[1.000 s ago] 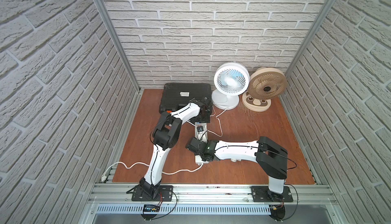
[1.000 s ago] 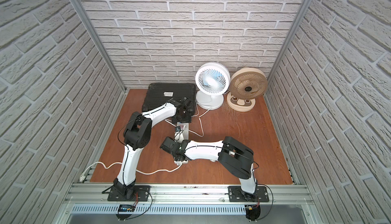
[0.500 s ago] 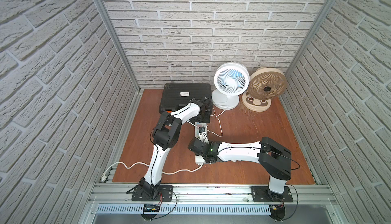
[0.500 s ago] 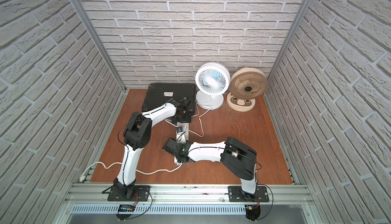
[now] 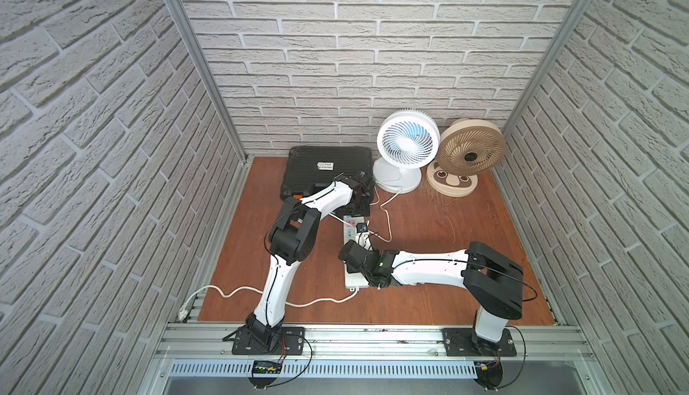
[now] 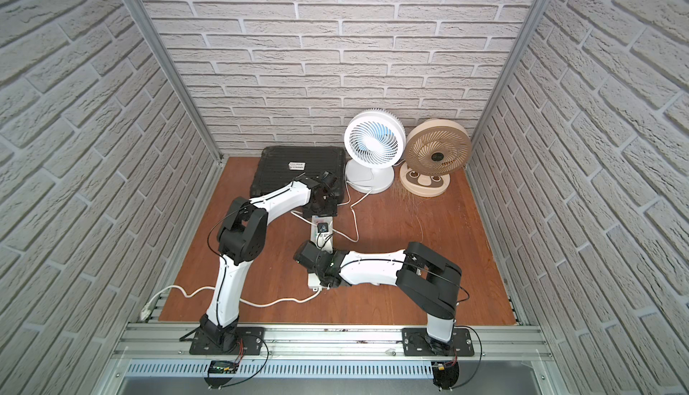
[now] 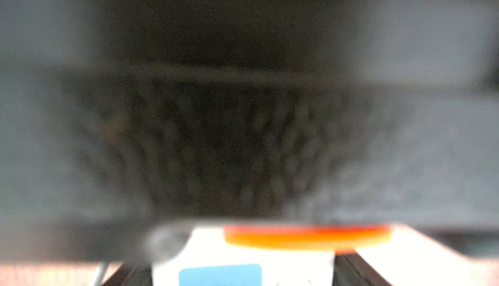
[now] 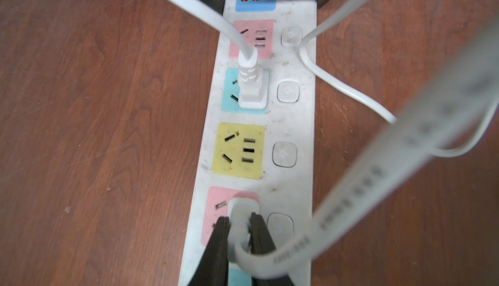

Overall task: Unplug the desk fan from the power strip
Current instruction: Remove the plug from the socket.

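Right gripper has shifted slightly, jaws pinching the fan plug, likely stiff and light, by its sides; left gripper jaws: cannot tell.

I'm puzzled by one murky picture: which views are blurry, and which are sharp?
Left wrist view: almost all dark blur, only the power strip end shows faintly. Right wrist view: sockets sharp, the near cable and the right tool on the plug soft. Both top views: sharp, evenly lit.

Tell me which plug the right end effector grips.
The right end effector clamps the plug in the pink socket beside the yellow one; the other plug sits untouched in the teal socket.
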